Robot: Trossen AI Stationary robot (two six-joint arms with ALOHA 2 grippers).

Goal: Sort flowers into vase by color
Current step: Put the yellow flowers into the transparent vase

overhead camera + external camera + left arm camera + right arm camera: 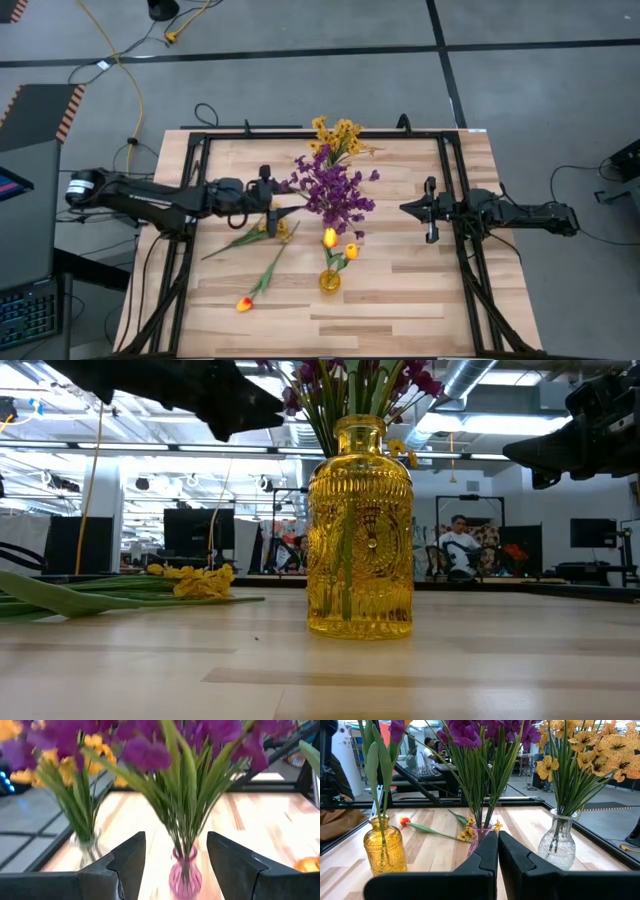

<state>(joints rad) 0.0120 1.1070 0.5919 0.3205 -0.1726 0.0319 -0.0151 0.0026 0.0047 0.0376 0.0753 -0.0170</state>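
An embossed amber glass vase (359, 530) stands on the pale wooden table (320, 670), green stems inside. A stem with small yellow clustered blooms (192, 580) lies left of it.

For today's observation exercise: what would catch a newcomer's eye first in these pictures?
Probably the purple flowers, bunched in a pink vase mid-table, with the left gripper beside them, jaws open. Next, the yellow glass vase holding tulips near the front edge, and two flowers lying loose on the table: a tulip and a yellow stem.
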